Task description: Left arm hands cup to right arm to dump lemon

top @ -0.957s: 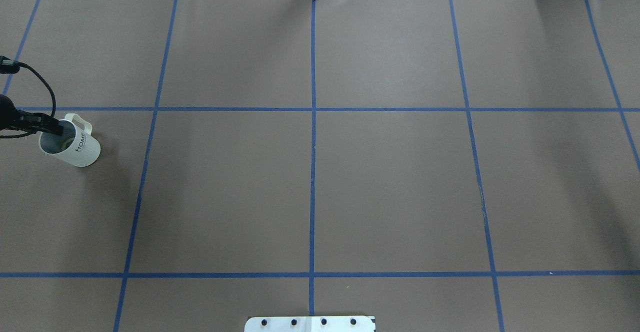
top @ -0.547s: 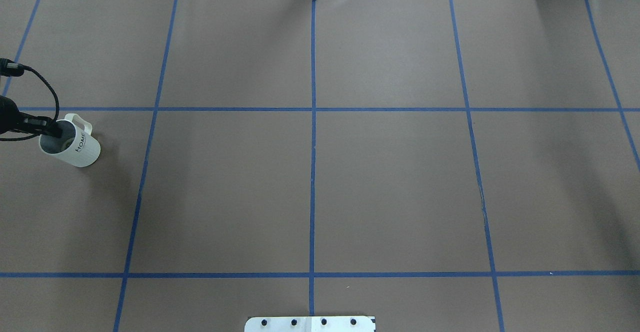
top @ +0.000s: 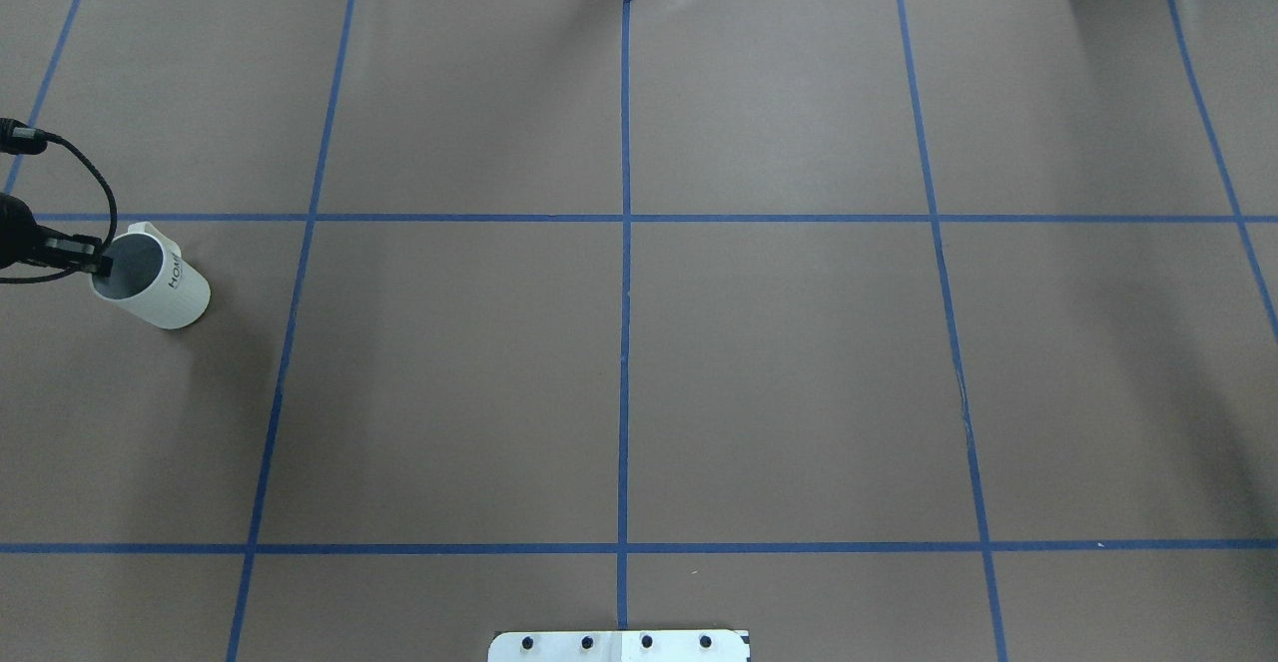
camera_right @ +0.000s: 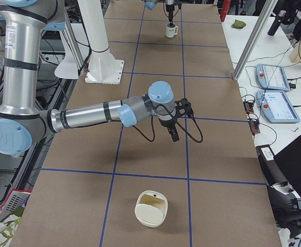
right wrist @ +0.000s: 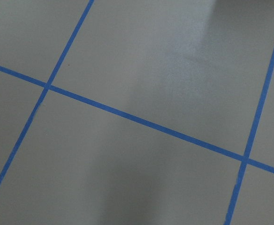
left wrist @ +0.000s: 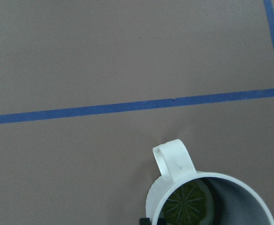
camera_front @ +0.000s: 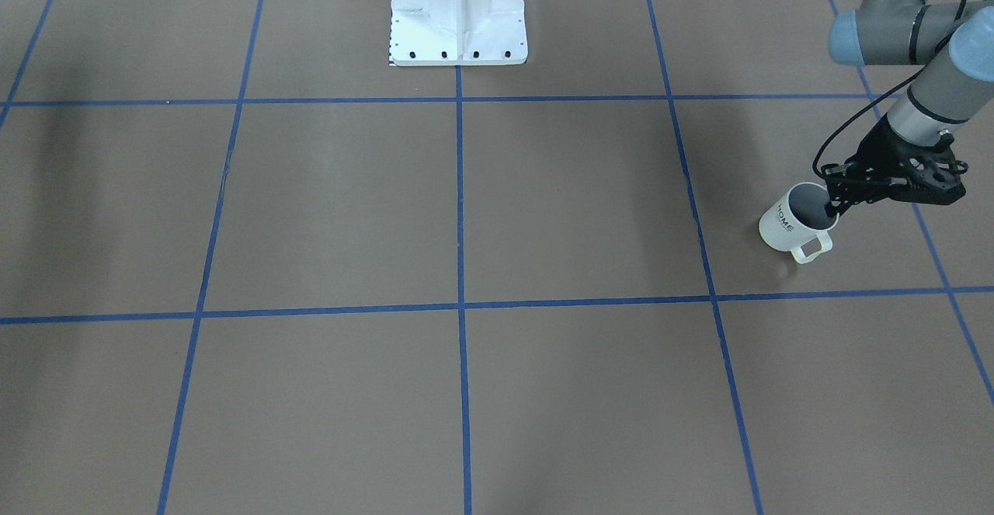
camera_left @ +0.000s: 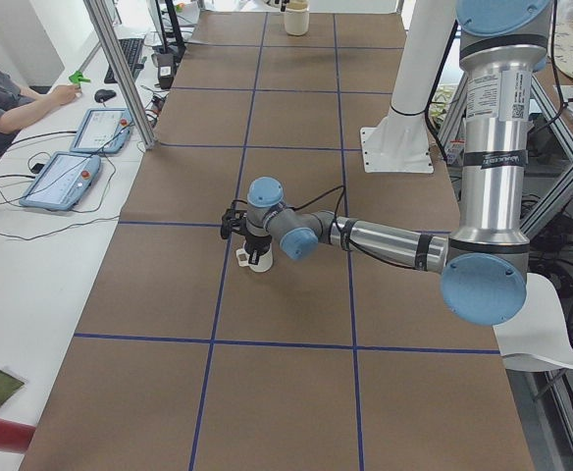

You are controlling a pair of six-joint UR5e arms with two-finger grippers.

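Observation:
The white cup (top: 152, 281) lettered HOME is at the table's far left, tilted, with its handle (left wrist: 174, 160) toward the far side. My left gripper (top: 99, 265) is shut on its rim, one finger inside the mouth; in the front-facing view the gripper (camera_front: 833, 208) grips the cup (camera_front: 794, 224) from the right. A greenish-yellow lemon slice (left wrist: 186, 206) lies inside the cup. My right gripper (camera_right: 173, 135) hangs over bare table and shows only in the exterior right view, so I cannot tell if it is open or shut.
A cream oval container (camera_right: 151, 208) lies on the table near the right end. The white robot base (camera_front: 458, 18) stands at the table's middle edge. Tablets (camera_right: 272, 77) and a metal post (camera_right: 253, 38) are along the operators' side.
The cup has shifted slightly to the right and away and tilted, with its handle turned. The left gripper's fingers have drawn back a little to the left, to the rim.

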